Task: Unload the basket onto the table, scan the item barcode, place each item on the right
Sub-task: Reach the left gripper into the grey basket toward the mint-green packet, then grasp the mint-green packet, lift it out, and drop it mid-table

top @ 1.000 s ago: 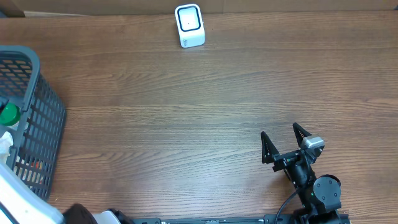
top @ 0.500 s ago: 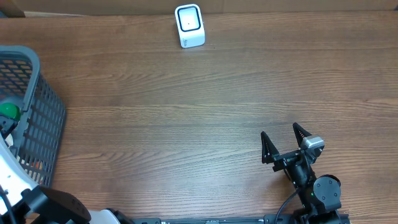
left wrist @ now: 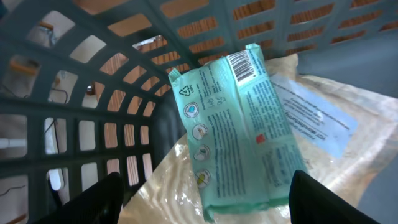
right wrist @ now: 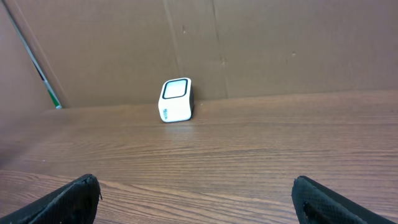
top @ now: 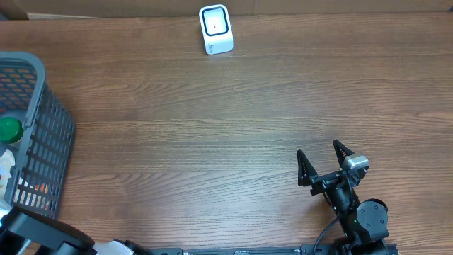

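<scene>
The item is a teal packet lying inside the grey basket, its barcode facing up at the far end. My left gripper is down in the basket and open. Its dark fingertips stand on either side of the packet's near end without pinching it. The white scanner stands at the table's far edge, and it also shows in the right wrist view as the scanner. My right gripper rests open over bare wood near the front edge, nothing between its fingers.
A crinkled clear bag with a pale label lies under the packet. From above, the basket fills the left edge with a green cap inside. A cardboard wall stands behind the scanner.
The left arm has shifted at the basket's near corner; its white part has left the overhead view and a dark part shows. The right arm has not moved.
</scene>
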Controlling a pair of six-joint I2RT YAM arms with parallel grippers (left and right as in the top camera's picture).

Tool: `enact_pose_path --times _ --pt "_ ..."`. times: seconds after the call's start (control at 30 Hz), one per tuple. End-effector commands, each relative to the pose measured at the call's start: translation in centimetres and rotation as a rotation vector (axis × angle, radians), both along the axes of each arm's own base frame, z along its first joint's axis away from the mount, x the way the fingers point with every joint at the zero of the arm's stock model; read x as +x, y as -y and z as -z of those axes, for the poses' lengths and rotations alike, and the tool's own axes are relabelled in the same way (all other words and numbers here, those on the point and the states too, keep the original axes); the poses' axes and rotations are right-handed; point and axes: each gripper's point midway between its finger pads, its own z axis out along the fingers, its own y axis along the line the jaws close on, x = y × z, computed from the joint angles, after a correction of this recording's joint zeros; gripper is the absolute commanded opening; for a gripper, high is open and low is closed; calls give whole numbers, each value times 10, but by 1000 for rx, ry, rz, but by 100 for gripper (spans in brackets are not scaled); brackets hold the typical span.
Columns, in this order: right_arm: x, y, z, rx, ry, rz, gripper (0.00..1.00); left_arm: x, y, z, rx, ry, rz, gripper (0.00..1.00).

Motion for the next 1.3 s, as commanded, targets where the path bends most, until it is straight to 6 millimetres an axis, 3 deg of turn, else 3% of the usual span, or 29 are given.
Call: enact_pose_path --times 0.0,0.17,0.27,0.37,0.47,0.5,0.53,0.67,0.8,0.9,1.0,1.07,1.2,1.27 --pt "0 -1 2 -4 3 -2 100 19 -7 23 -48 -10 144 65" --pt "0 -1 2 -4 3 -2 100 49 -4 51 -115 16 304 64" --pt "0 -1 2 -4 3 -1 100 49 -5 63 -137 -1 305 65" --pt "0 -1 2 -4 3 -2 100 48 -4 70 -154 -10 302 48" --pt "0 -1 2 -4 3 -2 100 47 -3 71 -160 -13 302 16" --pt "0 -1 2 -4 3 -2 100 46 -2 71 -166 -16 302 9" --pt "0 -1 2 -4 3 -2 100 45 0 72 -172 -19 302 4" --pt "0 -1 2 -4 3 -2 100 47 3 63 -167 -15 308 4" --pt "0 -1 2 -4 3 -1 100 59 1 30 -100 17 326 4" --pt "0 -1 2 -4 3 -2 100 76 0 -30 27 99 334 4" --pt "0 -1 2 -4 3 -2 100 94 7 -114 204 240 338 4" --pt "0 -1 2 -4 3 -1 100 100 14 -152 282 308 344 4" --pt "0 -1 2 -4 3 -1 100 114 52 -227 388 557 338 4" --pt "0 -1 2 -4 3 -2 100 123 76 -250 380 702 336 4"
